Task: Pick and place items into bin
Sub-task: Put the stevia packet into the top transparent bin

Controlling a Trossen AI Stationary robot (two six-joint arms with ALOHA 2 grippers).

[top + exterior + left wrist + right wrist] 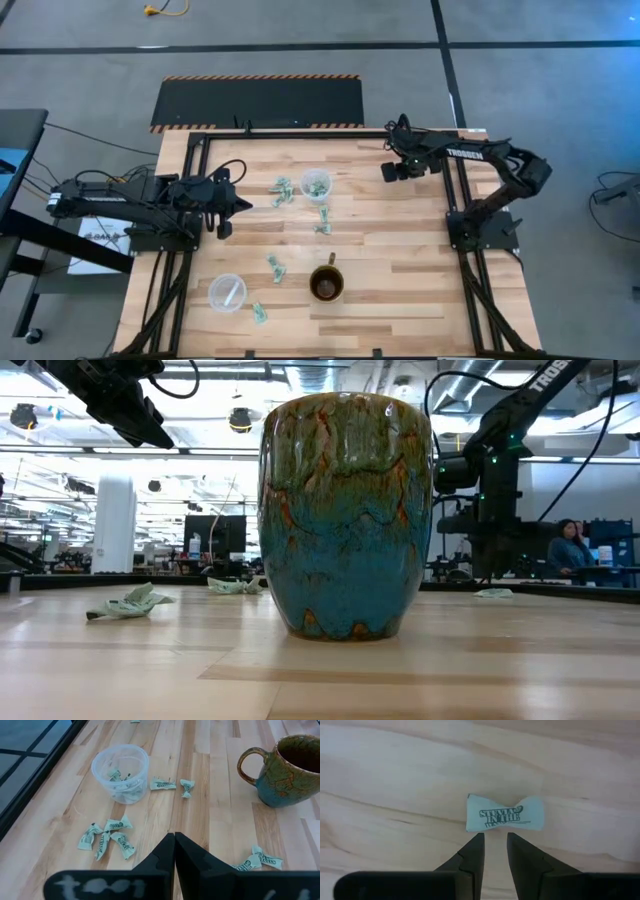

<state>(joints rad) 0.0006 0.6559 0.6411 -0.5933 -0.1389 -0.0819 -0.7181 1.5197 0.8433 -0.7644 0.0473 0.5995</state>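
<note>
High view shows the left tool (pixel 226 205) at the left side of the table (pixel 400 290), squeezed tight with nothing in it. Near the front left sits a clear cup (pixel 227 292) with a white item in it. Small green-and-white packets (pixel 280 190) lie around the middle of the table, and more sit inside another clear cup (pixel 316 184) just beside them. A dark mug (pixel 327 284) stands near the front. On the right, near the far edge, the right tool (pixel 494 851) hangs over one packet (pixel 505 813) with a small gap between its fingers. It holds nothing.
</note>
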